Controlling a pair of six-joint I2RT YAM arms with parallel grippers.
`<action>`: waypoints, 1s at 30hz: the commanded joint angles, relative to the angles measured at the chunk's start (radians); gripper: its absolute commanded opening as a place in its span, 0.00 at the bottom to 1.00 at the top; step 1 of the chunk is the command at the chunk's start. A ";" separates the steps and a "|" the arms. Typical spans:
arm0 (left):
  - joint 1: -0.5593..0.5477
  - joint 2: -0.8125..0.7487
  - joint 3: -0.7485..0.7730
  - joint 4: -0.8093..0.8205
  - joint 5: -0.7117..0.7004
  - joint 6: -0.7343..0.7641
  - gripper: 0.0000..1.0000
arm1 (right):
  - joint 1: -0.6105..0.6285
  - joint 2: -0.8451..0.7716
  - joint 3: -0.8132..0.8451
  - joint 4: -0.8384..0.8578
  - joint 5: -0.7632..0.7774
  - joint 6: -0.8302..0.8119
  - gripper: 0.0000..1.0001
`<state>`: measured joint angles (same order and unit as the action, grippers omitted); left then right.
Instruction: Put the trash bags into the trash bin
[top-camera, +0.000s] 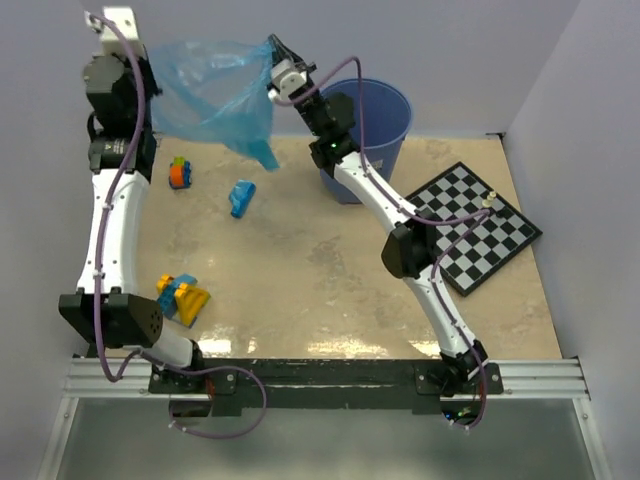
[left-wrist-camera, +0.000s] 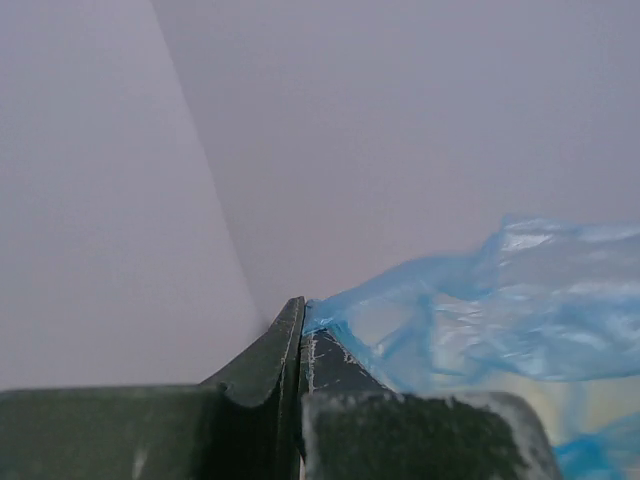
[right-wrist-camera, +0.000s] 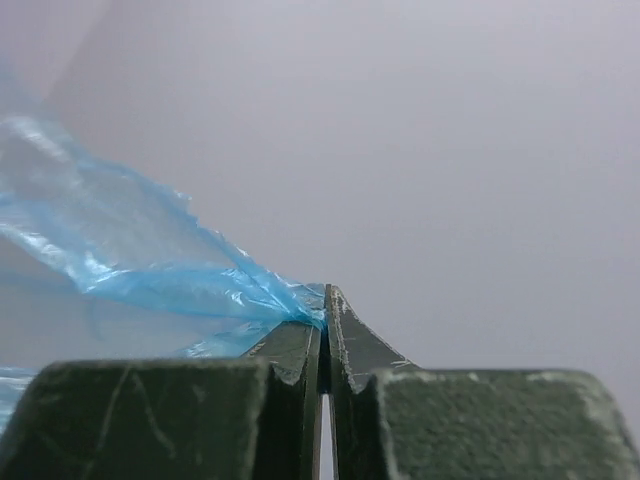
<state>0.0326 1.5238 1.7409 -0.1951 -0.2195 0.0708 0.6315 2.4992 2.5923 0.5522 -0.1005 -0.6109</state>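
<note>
Your left end effector (left-wrist-camera: 302, 322) is pressed together on one edge of the trash bag (top-camera: 210, 90). You can see the thin blue film caught right at its tips in the left wrist view. Your right end effector (right-wrist-camera: 323, 305) is pressed together too, and it is pinching another edge of the same bag.

You are holding the bag up in the air between the two end effectors, at the far left of the worktop (top-camera: 300, 260). It is spread out wide like a sheet, and one corner hangs down on the right side (close to the right arm). You can see through it a little, and it looks shiny and crinkly.

The trash bin (top-camera: 398, 135) stands at the far side of the worktop, just to the right of the bag. The bag is not in the bin. Your right arm reaches across the front of the bin.

A chessboard (top-camera: 475, 225) lies flat on the right, near the bin. Under the bag, on the worktop, there is an orange toy block (top-camera: 180, 172) and a blue toy block (top-camera: 241, 198). A yellow and blue pile of blocks (top-camera: 183, 297) sits near the left arm.
</note>
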 joint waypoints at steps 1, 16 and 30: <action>-0.005 -0.089 0.175 0.458 0.174 -0.032 0.00 | 0.060 -0.052 0.135 0.664 -0.213 -0.305 0.04; -0.092 -0.545 -0.655 -0.324 1.423 0.828 0.00 | 0.050 -0.918 -1.612 -0.254 -0.106 -1.214 0.00; -0.298 -0.758 -0.882 -0.007 0.570 0.063 0.00 | -0.107 -1.524 -1.560 -0.620 -0.299 -0.186 0.00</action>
<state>-0.2646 0.8021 0.8875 -0.4873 0.6533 0.4847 0.5270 0.8684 0.9665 -0.2916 -0.4397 -1.2148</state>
